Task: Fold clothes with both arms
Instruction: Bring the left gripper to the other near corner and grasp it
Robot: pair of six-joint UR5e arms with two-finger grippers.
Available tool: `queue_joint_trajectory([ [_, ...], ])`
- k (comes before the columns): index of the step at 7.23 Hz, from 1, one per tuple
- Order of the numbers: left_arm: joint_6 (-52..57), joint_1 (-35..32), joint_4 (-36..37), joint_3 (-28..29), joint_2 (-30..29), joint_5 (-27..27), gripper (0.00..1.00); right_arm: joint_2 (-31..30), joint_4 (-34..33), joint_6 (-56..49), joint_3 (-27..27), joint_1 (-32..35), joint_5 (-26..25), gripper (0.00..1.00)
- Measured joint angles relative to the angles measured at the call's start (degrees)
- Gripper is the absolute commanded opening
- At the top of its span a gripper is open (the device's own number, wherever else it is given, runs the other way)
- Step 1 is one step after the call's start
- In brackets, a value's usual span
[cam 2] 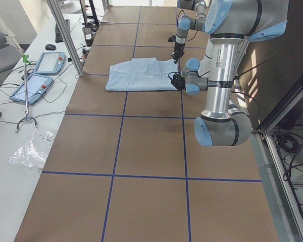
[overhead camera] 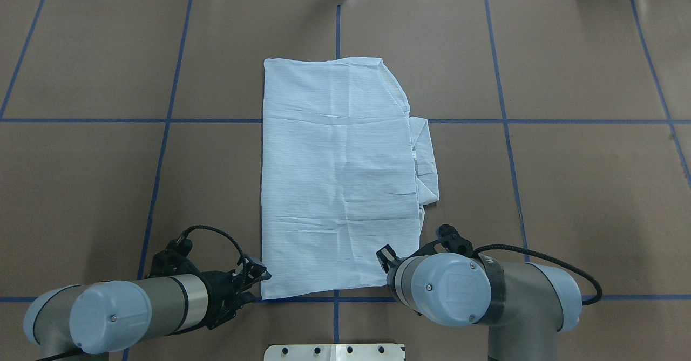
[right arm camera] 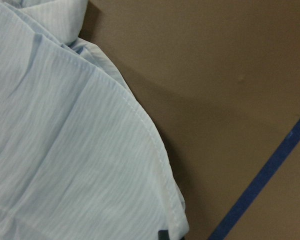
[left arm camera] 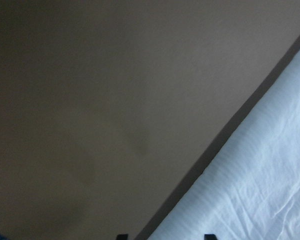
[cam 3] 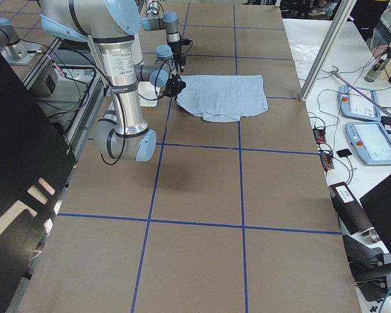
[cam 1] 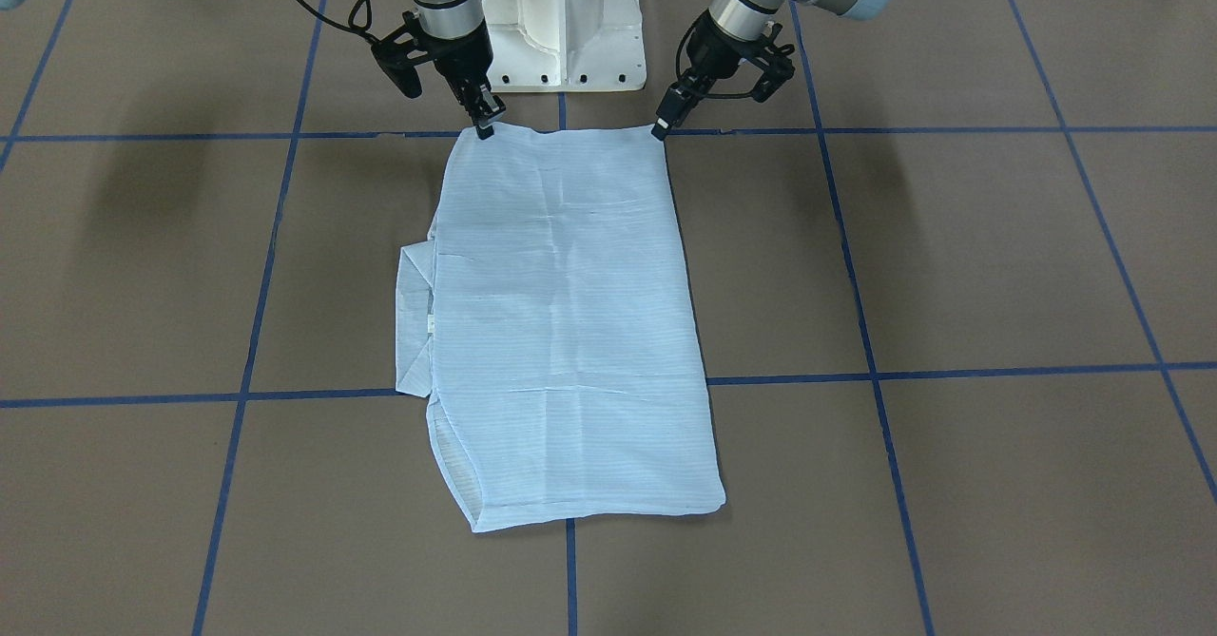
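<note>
The pale-blue shirt (cam 1: pixel 570 332) lies flat on the brown table, folded into a long rectangle, and also shows in the overhead view (overhead camera: pixel 340 177). Its collar part (overhead camera: pixel 424 161) sticks out on my right side. My left gripper (cam 1: pixel 659 129) is at the shirt's near left corner. In the left wrist view its tips (left arm camera: pixel 165 236) stand apart over the shirt's edge (left arm camera: pixel 260 190), so it is open. My right gripper (cam 1: pixel 486 128) is at the near right corner. In the right wrist view its tips (right arm camera: pixel 162 234) are together on the hem (right arm camera: pixel 155 165), so it is shut there.
The white pedestal base (cam 1: pixel 563 28) stands just behind the shirt's near edge. Blue tape lines (cam 1: pixel 856 375) cross the table. A side bench with tablets (cam 2: pixel 40 70) and a metal post (cam 2: pixel 65 35) lies beyond the far edge.
</note>
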Motion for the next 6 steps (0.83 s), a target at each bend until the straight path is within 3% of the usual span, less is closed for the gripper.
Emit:
queue_joint_trajectory([
  [6, -0.1, 1.4, 1.6, 1.4, -1.0, 0.2, 0.49, -0.1, 0.0, 0.0, 0.0, 0.0, 0.0, 0.00],
])
